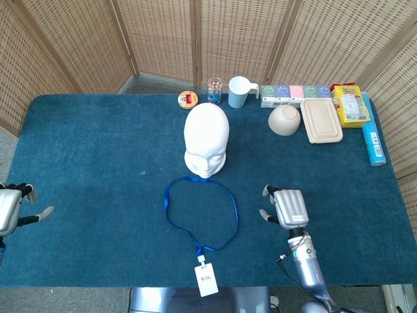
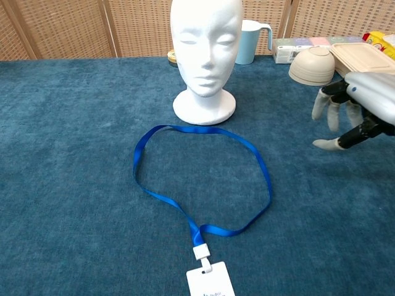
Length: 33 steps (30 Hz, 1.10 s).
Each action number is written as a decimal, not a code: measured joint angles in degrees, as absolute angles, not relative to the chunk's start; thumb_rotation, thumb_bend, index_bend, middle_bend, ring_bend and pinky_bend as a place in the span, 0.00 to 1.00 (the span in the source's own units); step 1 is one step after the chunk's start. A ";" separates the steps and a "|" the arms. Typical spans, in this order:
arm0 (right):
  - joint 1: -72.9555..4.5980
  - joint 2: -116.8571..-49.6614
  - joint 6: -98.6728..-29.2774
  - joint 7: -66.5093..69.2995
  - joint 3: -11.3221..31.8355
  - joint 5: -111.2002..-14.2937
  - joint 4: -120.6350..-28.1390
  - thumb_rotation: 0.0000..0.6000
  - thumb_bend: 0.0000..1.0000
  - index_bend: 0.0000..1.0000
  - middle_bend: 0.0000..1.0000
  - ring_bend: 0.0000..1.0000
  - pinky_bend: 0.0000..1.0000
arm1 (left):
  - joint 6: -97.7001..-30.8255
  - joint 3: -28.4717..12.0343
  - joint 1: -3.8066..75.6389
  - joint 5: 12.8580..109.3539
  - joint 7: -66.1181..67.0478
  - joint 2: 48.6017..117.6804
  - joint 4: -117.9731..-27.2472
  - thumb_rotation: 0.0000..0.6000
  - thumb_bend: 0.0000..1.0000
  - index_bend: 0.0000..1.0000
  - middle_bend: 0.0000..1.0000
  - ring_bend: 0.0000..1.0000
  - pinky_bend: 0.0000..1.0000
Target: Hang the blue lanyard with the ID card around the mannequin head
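Blue ribbon lanyard lying flat as an open loop on the blue carpeted table, its far edge just in front of the base of the white foam mannequin head, which stands upright. The white rectangular ID card hangs from the loop's near end, at the table's front edge. Right hand hovers to the right of the loop, apart from it, fingers spread and pointing down, holding nothing. Left hand is at the far left table edge, well apart from the lanyard, fingers apart, empty. Along the back edge stand a pale blue plastic mug, a beige upturned bowl and a beige lidded food box.
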State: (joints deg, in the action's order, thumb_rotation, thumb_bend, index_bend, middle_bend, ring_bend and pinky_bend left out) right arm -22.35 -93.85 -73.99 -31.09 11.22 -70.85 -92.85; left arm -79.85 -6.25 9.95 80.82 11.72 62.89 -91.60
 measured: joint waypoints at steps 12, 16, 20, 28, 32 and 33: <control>-25.24 -98.42 -71.97 -34.92 11.91 -67.00 -92.05 0.87 0.24 0.43 0.54 0.66 0.61 | -78.48 -6.70 11.51 80.32 12.45 62.37 -91.96 0.64 0.16 0.62 0.59 0.58 0.40; -26.42 -100.15 -71.13 -35.89 12.20 -65.88 -91.30 0.87 0.24 0.44 0.54 0.66 0.62 | -78.44 -6.79 11.81 80.33 12.52 62.08 -92.17 0.66 0.16 0.62 0.59 0.58 0.39; -27.59 -101.57 -70.06 -36.77 12.38 -64.58 -90.52 0.87 0.24 0.44 0.54 0.66 0.62 | -78.24 -6.77 12.00 80.15 12.48 61.91 -92.24 0.65 0.16 0.62 0.59 0.58 0.40; -29.70 -103.86 -68.83 -39.72 13.49 -61.19 -88.89 0.87 0.24 0.44 0.54 0.67 0.62 | -77.71 -6.66 12.43 79.87 12.12 62.13 -91.92 0.65 0.16 0.62 0.59 0.58 0.40; -31.12 -105.23 -68.27 -41.39 14.18 -59.22 -87.93 0.86 0.24 0.44 0.56 0.70 0.62 | -77.70 -6.60 12.52 79.79 11.73 62.22 -91.57 0.65 0.16 0.62 0.59 0.58 0.40; -31.48 -105.60 -68.15 -41.71 14.34 -58.78 -87.53 0.86 0.24 0.44 0.57 0.70 0.62 | -77.70 -6.56 12.53 79.81 11.64 62.24 -91.50 0.65 0.16 0.62 0.59 0.58 0.40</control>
State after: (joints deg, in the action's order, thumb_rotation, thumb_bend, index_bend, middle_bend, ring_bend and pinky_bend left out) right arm -31.48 -105.60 -68.15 -41.71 14.34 -58.78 -87.53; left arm -77.70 -6.56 12.53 79.81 11.64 62.24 -91.50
